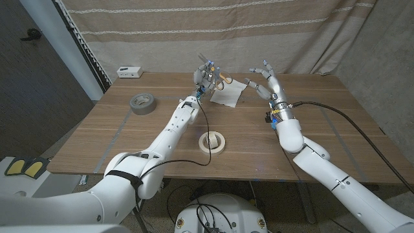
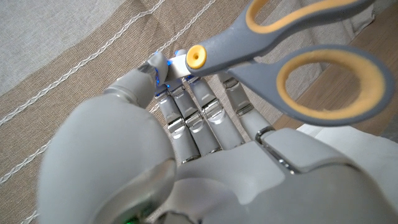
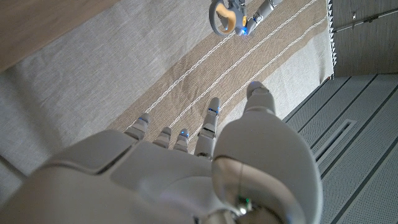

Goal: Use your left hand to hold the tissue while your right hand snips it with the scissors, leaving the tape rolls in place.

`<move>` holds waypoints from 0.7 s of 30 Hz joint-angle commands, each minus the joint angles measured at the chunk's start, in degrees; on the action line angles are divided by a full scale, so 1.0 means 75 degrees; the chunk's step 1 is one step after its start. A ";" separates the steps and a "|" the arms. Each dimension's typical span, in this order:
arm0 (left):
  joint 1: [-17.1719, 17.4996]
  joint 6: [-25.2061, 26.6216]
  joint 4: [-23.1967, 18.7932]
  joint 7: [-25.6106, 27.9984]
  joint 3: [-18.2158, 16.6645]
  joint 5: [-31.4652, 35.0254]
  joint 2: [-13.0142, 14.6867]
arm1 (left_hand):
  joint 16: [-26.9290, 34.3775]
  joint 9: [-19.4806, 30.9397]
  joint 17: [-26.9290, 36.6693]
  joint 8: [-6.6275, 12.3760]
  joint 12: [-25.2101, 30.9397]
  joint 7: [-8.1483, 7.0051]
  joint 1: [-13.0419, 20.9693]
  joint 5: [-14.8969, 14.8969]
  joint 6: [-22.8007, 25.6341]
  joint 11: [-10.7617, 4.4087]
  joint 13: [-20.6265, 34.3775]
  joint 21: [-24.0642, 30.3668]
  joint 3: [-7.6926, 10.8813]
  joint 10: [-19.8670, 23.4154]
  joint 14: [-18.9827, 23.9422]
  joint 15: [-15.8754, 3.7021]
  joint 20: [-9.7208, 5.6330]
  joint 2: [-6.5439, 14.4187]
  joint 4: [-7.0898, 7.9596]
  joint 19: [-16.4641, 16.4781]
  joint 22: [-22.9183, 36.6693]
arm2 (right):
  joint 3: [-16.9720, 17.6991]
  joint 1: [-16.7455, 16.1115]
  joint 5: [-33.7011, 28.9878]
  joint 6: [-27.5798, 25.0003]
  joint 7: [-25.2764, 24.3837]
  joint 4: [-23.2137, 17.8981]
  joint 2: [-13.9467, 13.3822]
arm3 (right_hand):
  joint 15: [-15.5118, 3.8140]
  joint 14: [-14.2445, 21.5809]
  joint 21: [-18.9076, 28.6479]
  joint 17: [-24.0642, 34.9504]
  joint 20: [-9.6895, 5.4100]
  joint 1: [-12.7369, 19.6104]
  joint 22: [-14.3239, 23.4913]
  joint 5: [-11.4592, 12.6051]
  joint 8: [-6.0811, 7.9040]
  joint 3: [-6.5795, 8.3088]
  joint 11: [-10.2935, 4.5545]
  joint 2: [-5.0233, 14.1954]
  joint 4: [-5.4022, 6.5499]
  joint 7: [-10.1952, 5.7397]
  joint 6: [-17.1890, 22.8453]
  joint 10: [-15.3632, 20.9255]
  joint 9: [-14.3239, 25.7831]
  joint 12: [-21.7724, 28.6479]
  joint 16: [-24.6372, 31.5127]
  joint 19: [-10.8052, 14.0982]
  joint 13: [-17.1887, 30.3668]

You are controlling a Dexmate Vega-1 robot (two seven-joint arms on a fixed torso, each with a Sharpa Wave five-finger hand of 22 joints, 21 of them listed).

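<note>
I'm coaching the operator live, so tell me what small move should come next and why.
Probably bring the right hand across to take the scissors. The left hand holds them raised above the tissue, while the right hand is open and holds nothing, yet the right is meant to do the cutting.

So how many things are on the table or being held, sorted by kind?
Tape rolls: 2 (grey roll, cream roll)
Scissors: 1, held by the left hand
Tissue: 1
White box: 1
Total: 5
</note>
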 commanded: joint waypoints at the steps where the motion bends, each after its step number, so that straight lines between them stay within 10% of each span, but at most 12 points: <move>1: -0.0119 0.0128 0.0228 -0.0095 -0.0054 -0.0065 -0.0114 | 0.0050 0.0024 0.0027 0.0029 0.0013 -0.0074 -0.0020 0.0038 0.0027 -0.0010 0.0008 0.0026 0.0145 0.0052 -0.0036 0.0025 -0.0812 0.0035 0.0106 -0.0023 -0.0009 | -0.0323 0.0045 -0.0949 -0.0456 -0.0591 -0.0091 0.0140 | -0.0007 -0.0194 -0.0031 0.0014 -0.0001 0.0097 0.0024 0.0037 0.0047 0.0029 -0.0038 0.0016 -0.0012 0.0038 0.0098 -0.0065 0.0026 -0.0018 -0.0033 -0.0066 0.0008; 21: 0.0031 0.0224 -0.0113 0.0247 -0.0077 -0.0135 -0.0182 | 0.0049 0.0016 0.0027 0.0024 0.0021 -0.0079 -0.0018 0.0042 0.0050 -0.0011 0.0015 0.0030 0.0143 0.0061 -0.0062 0.0021 -0.0814 0.0033 0.0099 -0.0037 -0.0004 | -0.0740 0.0263 -0.1702 -0.0682 -0.0983 0.0022 0.0273 | -0.0179 -0.0291 -0.0056 0.0028 -0.0047 0.0164 0.0027 0.0074 0.0031 -0.0015 0.0159 -0.0069 0.0061 0.0434 0.0149 0.0041 0.0054 -0.0011 -0.0013 -0.0125 0.0002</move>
